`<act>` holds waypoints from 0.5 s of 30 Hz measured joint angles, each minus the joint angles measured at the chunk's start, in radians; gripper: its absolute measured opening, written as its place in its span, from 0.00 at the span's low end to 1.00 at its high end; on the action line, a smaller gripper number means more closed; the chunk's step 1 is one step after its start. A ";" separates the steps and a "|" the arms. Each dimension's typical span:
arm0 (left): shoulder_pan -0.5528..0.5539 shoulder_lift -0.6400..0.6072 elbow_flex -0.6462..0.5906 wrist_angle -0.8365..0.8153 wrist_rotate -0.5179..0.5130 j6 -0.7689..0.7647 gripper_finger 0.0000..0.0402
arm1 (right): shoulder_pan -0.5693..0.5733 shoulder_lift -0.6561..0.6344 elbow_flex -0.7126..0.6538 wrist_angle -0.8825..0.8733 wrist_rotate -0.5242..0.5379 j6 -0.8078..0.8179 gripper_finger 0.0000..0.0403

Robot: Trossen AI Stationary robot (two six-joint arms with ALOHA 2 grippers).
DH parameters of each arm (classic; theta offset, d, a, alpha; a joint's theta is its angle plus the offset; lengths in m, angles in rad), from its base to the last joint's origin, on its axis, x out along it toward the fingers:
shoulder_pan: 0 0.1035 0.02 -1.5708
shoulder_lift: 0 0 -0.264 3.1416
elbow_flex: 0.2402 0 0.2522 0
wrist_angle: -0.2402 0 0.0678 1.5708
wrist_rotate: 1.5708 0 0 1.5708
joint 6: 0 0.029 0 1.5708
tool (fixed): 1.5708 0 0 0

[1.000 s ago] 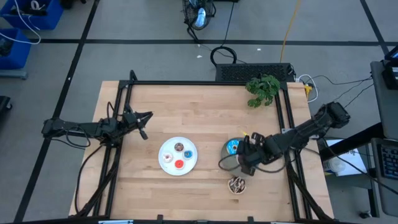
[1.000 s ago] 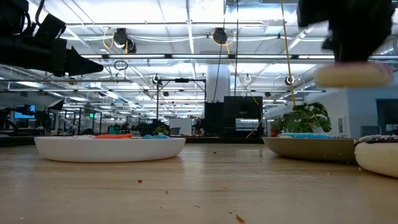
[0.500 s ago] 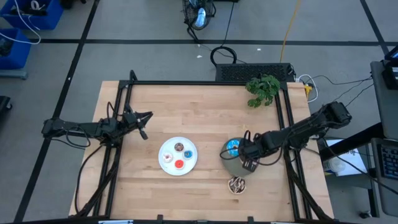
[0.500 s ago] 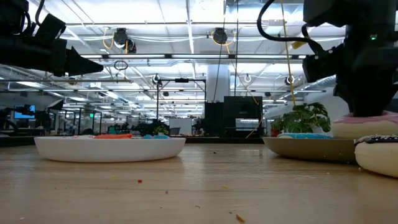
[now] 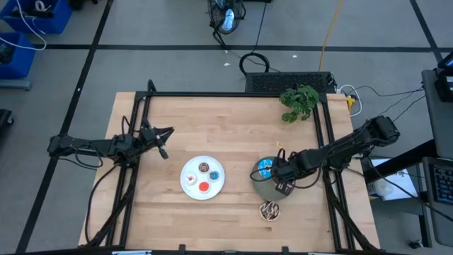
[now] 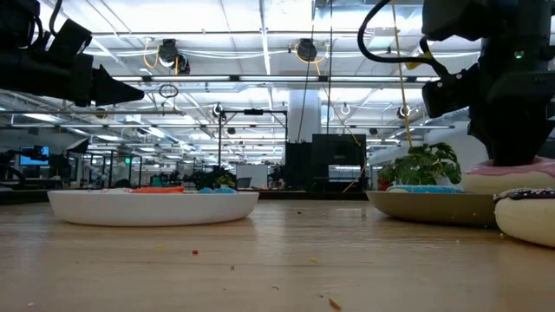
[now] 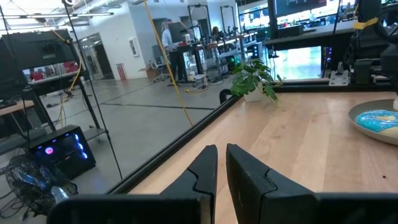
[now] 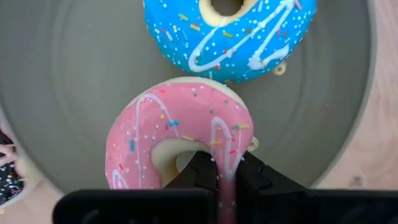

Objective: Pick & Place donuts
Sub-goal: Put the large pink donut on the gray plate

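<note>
From my seat the high view gives the layout: the right gripper [image 5: 282,179] sits over the grey plate [image 5: 259,185] near the table's right side, and the left gripper [image 5: 161,139] waits well apart over bare wood toward the left; the white plate [image 5: 191,185] lies between them, carrying the tiny brown donut [image 5: 204,168], the tiny red donut [image 5: 204,187] and the tiny blue donut [image 5: 215,174]; the dark brown donut [image 5: 269,210] lies on the table just beside the grey plate, on its front side.

From overhead I cannot see what the right arm has, since it covers it; the right wrist view settles it: the fingers [image 8: 202,172] are pinched together on the rim of the pink donut [image 8: 176,136], one inside its hole, and the pink donut rests on the grey plate touching the larger blue donut [image 8: 229,36].

The low view adds that the pink donut sits down at the plate's level; there the dark brown donut shows at the right edge, pale underneath.

The left wrist view shows its own fingers [image 7: 205,172] drawn together on nothing, only a thin slit between them; a potted plant [image 7: 254,76] stands at the table's far edge.
</note>
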 joint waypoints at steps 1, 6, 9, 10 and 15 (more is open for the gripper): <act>0.000 0.000 0.000 0.000 0.000 -0.001 0.10 | 0.000 0.003 0.000 -0.001 0.000 0.000 0.02; 0.000 0.000 0.000 -0.001 0.000 -0.001 0.10 | 0.000 0.023 0.000 0.000 0.000 0.000 0.02; 0.000 0.000 0.000 -0.001 0.000 -0.002 0.10 | 0.000 0.036 -0.003 -0.001 0.000 0.000 0.02; 0.000 0.000 0.000 -0.002 0.000 -0.003 0.10 | 0.000 0.040 -0.007 0.002 0.000 0.000 0.02; 0.000 0.000 0.000 -0.004 0.000 -0.006 0.10 | 0.000 0.050 -0.040 0.012 0.000 0.000 0.02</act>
